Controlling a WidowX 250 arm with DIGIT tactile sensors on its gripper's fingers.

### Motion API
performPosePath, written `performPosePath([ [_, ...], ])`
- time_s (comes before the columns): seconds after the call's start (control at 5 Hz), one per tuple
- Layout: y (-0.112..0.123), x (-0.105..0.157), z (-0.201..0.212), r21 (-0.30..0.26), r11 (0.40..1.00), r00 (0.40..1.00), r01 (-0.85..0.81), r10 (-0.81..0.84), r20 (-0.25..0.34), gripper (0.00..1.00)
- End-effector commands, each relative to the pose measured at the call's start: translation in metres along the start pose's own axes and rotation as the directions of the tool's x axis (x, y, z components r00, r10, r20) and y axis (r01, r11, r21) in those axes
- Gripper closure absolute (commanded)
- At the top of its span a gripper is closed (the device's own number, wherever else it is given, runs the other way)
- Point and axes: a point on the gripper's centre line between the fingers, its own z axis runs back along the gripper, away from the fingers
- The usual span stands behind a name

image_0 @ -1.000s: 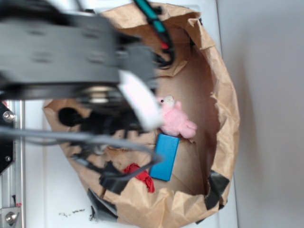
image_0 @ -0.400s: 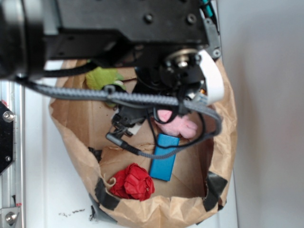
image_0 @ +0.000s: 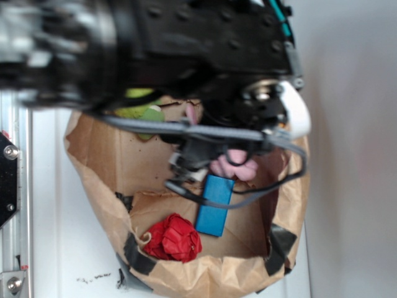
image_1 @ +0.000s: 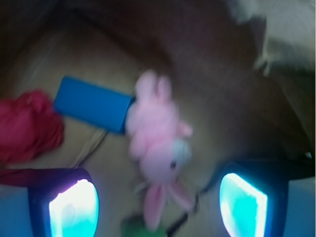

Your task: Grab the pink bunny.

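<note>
The pink bunny [image_1: 159,143] lies on the brown paper floor of the bag, head toward the camera, ears pointing down the wrist view. My gripper [image_1: 158,205] is open above it, one glowing fingertip [image_1: 74,210] at the left and the other [image_1: 243,203] at the right, the ears between them. From outside, only a patch of the pink bunny [image_0: 234,166] shows under the black arm [image_0: 186,56]; the fingers are hidden there.
A blue block [image_1: 93,103] touches the bunny's feet; outside, the blue block [image_0: 214,205] lies beside it. A red fabric ball [image_0: 173,238] sits at the bag's front. A lime-green toy [image_0: 140,113] lies at the back. Crumpled brown bag walls [image_0: 298,186] ring everything.
The arm has swung right and come over the bunny, covering most of it in the exterior view. The red ball and green toy are still in sight.
</note>
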Motion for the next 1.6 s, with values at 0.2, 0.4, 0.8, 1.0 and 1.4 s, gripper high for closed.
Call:
performPosePath([
  [0.2,-0.011,0.041,-0.024,0.025,0.993,0.992,-0.113,0.112,0.060,0.00],
  [0.4,-0.018,0.050,-0.033,0.091,0.990,0.993,-0.108,0.102,0.066,0.00],
  [0.8,-0.033,0.051,-0.062,0.199,0.980,0.995,-0.015,0.034,-0.093,0.00],
  [1.0,-0.026,0.052,-0.060,0.207,0.978,0.995,-0.033,0.051,-0.082,1.00],
  [1.4,-0.019,0.051,-0.057,0.220,0.974,0.995,-0.053,0.069,-0.066,1.00],
])
